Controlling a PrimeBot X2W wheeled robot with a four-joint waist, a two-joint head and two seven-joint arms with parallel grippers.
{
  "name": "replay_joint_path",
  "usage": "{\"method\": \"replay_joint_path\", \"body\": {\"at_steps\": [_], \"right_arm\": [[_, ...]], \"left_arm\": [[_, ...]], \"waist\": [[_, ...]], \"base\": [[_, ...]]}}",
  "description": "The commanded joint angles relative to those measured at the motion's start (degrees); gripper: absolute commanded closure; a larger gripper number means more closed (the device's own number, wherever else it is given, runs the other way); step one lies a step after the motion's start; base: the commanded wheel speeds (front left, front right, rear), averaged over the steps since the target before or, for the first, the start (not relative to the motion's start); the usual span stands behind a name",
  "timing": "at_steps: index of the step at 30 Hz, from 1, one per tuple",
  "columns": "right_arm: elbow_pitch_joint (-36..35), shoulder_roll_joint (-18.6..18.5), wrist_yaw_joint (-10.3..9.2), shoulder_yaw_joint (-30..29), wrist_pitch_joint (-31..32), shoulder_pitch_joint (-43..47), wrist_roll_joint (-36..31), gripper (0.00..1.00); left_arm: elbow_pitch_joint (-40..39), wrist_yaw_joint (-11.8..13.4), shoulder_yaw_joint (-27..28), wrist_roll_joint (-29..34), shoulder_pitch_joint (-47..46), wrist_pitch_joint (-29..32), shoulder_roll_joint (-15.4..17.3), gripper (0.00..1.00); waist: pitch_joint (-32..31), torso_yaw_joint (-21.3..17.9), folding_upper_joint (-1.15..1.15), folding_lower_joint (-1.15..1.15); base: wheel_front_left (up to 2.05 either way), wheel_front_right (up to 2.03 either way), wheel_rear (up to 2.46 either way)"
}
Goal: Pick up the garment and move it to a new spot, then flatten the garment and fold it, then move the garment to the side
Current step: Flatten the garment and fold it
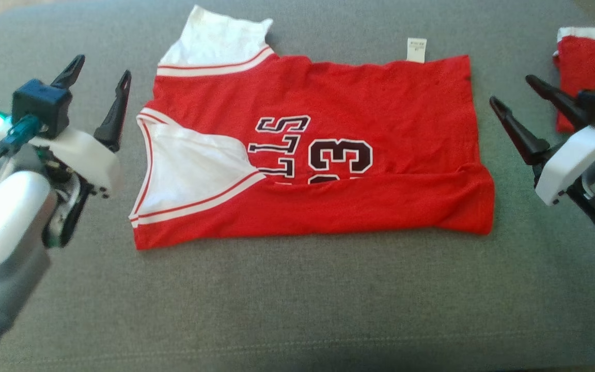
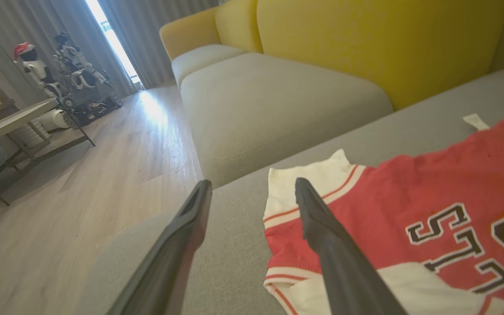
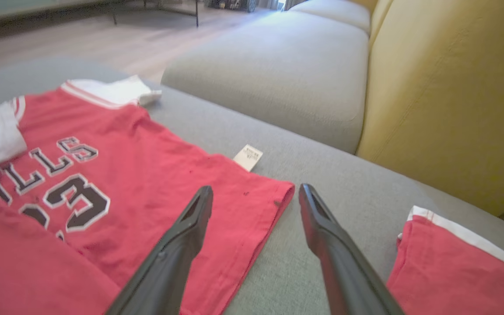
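One red jersey (image 1: 328, 175) lies flat on the grey cushion (image 1: 297, 299) betw. our grippers: white sleeves w/ red stripes, black lettering, near edge folded over the number. Left gripper (image 1: 102, 67) and right gripper (image 1: 512, 88) are empty, jaws spread, clear of it.

Grey couch seat (image 1: 297, 310), yellow sofa back (image 2: 365, 39), folded red cloth (image 1: 592, 57) at far right, wooden floor (image 2: 103, 175), curtains (image 2: 138, 26)

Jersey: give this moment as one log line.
red jersey spread, near edge folded over | left gripper open, empty | right gripper open, empty
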Motion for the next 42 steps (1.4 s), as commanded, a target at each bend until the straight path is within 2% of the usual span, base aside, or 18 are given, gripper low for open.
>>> {"method": "replay_joint_path", "body": {"at_steps": [1, 5, 8, 12, 17, 21, 24, 28, 32, 37, 42], "right_arm": [[-0.20, -0.62, -0.04, -1.49, -0.97, 2.01, 0.69, 0.00], [0.27, 1.56, -0.04, -8.70, -1.84, 5.74, -1.00, 0.00], [-2.43, 3.47, -0.04, -17.35, -1.91, 9.74, -4.06, 0.00], [-7.35, 7.24, -0.04, -29.33, -1.92, 18.24, -10.94, 0.00], [-14.67, 14.26, -0.04, -41.06, -1.93, 29.86, -21.48, 0.00], [-20.14, 20.33, -0.04, -48.02, -1.93, 37.96, -27.52, 0.00], [-22.76, 23.16, -0.04, -50.30, -1.93, 41.67, -30.93, 0.00], [-25.09, 24.87, -0.04, -51.45, -1.05, 43.06, -33.71, 0.00], [-27.20, 25.53, -0.04, -52.11, 0.08, 42.95, -34.75, 0.00], [-28.20, 26.18, -0.04, -53.16, 0.44, 43.56, -35.21, 0.00], [-28.52, 26.65, -0.04, -53.41, 0.49, 43.90, -35.47, 0.00]], "left_arm": [[-2.05, 1.05, 3.57, -0.58, -0.73, -0.65, 1.30, 0.00], [-10.76, 6.23, 10.36, -0.25, 5.28, -1.11, -1.48, 0.00], [-17.58, 9.12, 15.67, 1.52, 11.91, -1.14, -4.81, 0.00], [-23.55, 10.64, 22.26, 4.55, 20.95, -1.15, -11.27, 0.00], [-25.61, 8.42, 29.80, 9.00, 30.57, -1.15, -19.37, 0.00], [-24.87, 4.88, 34.67, 12.85, 36.43, -1.15, -24.75, 0.00], [-22.40, 1.86, 36.83, 15.97, 38.67, -1.15, -26.69, 0.00], [-17.98, -0.65, 38.99, 19.45, 39.06, -1.16, -28.00, 0.00], [-9.63, -0.30, 39.51, 21.90, 38.21, -1.16, -28.30, 0.00], [0.70, 0.92, 40.46, 21.40, 35.42, -1.09, -28.68, 0.00], [6.33, 2.36, 41.73, 20.84, 33.01, -0.94, -28.49, 0.00]], "waist": [[-1.27, 0.02, 0.00, 0.00], [-3.73, 0.38, 0.00, 0.00], [-5.05, 0.62, 0.00, 0.00], [-6.87, 0.89, 0.00, 0.00], [-8.22, 0.81, 0.00, 0.00], [-8.77, 0.63, 0.00, 0.00], [-8.76, 0.28, 0.00, 0.00], [-8.39, -0.52, 0.00, 0.00], [-7.55, -1.53, 0.00, 0.00], [-6.61, -2.62, 0.00, 0.00], [-5.94, -3.46, 0.00, 0.00]], "base": [[0.00, 0.00, 0.00], [0.00, 0.00, 0.00], [0.00, 0.00, 0.00], [0.00, 0.00, 0.00], [0.00, 0.00, 0.00], [0.00, 0.00, 0.00], [0.00, 0.00, 0.00], [0.00, 0.00, 0.00], [0.00, 0.00, 0.00], [0.00, 0.00, 0.00], [0.00, 0.00, 0.00]]}}
